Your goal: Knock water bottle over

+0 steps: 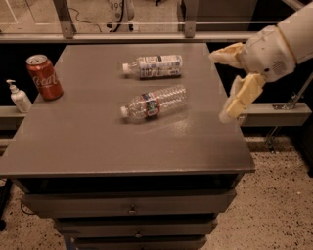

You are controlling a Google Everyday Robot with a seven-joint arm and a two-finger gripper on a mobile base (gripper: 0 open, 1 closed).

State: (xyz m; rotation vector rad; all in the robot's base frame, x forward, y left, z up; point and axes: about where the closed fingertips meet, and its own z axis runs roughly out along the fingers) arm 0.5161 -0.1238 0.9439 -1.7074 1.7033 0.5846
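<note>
Camera view: claw (222, 85) beside table (98, 146), water bottle (155, 101) toppled, Coca-Cola can (44, 77).

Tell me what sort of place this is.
Probably a robotics lab or test bay. A grey drawer cabinet serves as the worktop, holding the water bottle on its side, a second bottle and a cola can. The gripper hangs open past its right edge, and cables trail behind.

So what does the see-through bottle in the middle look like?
The water bottle is clear ribbed plastic with a white cap and a narrow blue, white and red label band. It lies on its side on the grey table, cap pointing left, touching nothing else. The claw hangs open by the table's right edge.
</note>
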